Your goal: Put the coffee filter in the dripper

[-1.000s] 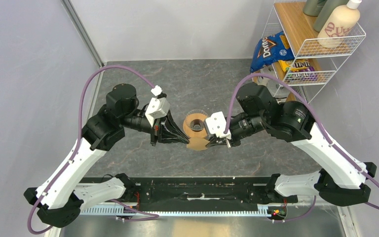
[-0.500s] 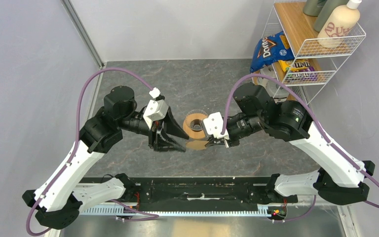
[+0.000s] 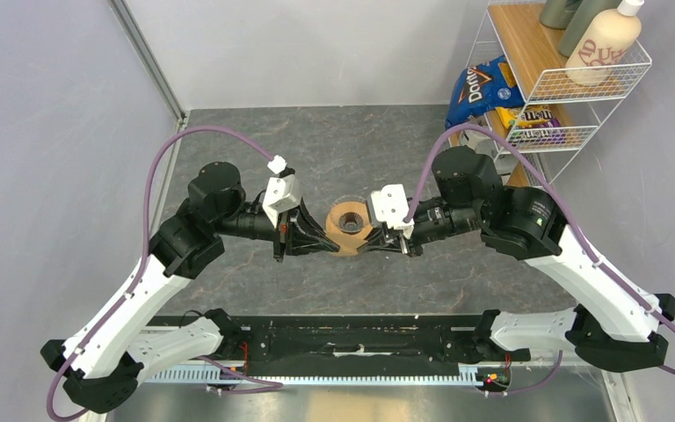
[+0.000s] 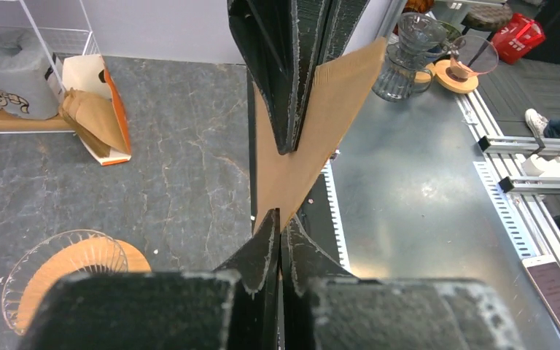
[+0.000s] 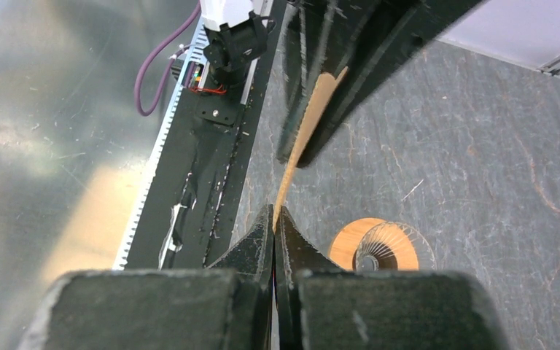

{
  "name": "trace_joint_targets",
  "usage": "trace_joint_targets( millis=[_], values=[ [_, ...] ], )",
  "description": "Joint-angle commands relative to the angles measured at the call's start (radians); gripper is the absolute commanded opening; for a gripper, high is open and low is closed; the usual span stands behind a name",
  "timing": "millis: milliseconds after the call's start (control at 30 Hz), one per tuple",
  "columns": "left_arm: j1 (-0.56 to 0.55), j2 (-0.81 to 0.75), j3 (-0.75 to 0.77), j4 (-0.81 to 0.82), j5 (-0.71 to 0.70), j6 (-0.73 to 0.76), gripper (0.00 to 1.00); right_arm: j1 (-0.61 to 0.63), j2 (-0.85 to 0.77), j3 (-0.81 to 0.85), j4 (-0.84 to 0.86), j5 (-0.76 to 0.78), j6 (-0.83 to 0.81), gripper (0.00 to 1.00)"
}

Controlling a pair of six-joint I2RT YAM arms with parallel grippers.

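Arms reach inward, left gripper (image 3: 322, 245) and right gripper (image 3: 378, 247) seemingly both clamping the coffee filter (image 4: 313, 135).

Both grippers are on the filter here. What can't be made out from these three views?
- Top view: the coffee filter is mostly hidden by the left gripper and right gripper; its shape is unreadable.
- Right wrist view: the coffee filter shows edge-on, so folded or opened is unclear.
- Left wrist view: the dripper is partly hidden by the gripper's own body.
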Motion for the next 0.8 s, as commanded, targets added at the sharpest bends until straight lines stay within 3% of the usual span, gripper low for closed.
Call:
trace_joint_targets(
  millis=[0,100,233,333,533,633,667,733,767],
  values=[
    [-0.008,-0.024,0.034,0.082,-0.039,-0.020,0.02,0.005,-0.022,-0.022,0.057,0.037,0.041,0.05],
    [-0.013,0.001,0.088,-0.032,-0.043,0.054,0.02,0.006,-0.001,0.005,0.013,0.084,0.058,0.25],
    [-0.027,0.030,0.142,-0.168,-0.098,0.173,0.02,0.006,0.050,0.087,-0.069,0.112,0.043,0.33],
    [-0.052,0.055,0.171,-0.235,-0.138,0.240,0.02,0.006,0.082,0.132,-0.099,0.123,0.033,0.34],
    [-0.115,0.069,0.180,-0.261,-0.280,0.254,0.02,0.005,0.115,0.167,-0.110,0.116,0.020,0.26],
    [-0.116,0.069,0.180,-0.235,-0.301,0.231,0.02,0.006,0.120,0.161,-0.128,0.101,-0.003,0.02],
    [-0.116,0.067,0.179,-0.227,-0.300,0.226,0.02,0.006,0.119,0.159,-0.130,0.096,-0.013,0.00],
    [-0.115,0.051,0.176,-0.217,-0.284,0.209,0.09,0.006,0.107,0.144,-0.121,0.089,-0.035,0.00],
    [-0.115,0.041,0.182,-0.217,-0.276,0.196,0.21,0.005,0.098,0.134,-0.115,0.088,-0.048,0.00]
  ],
)
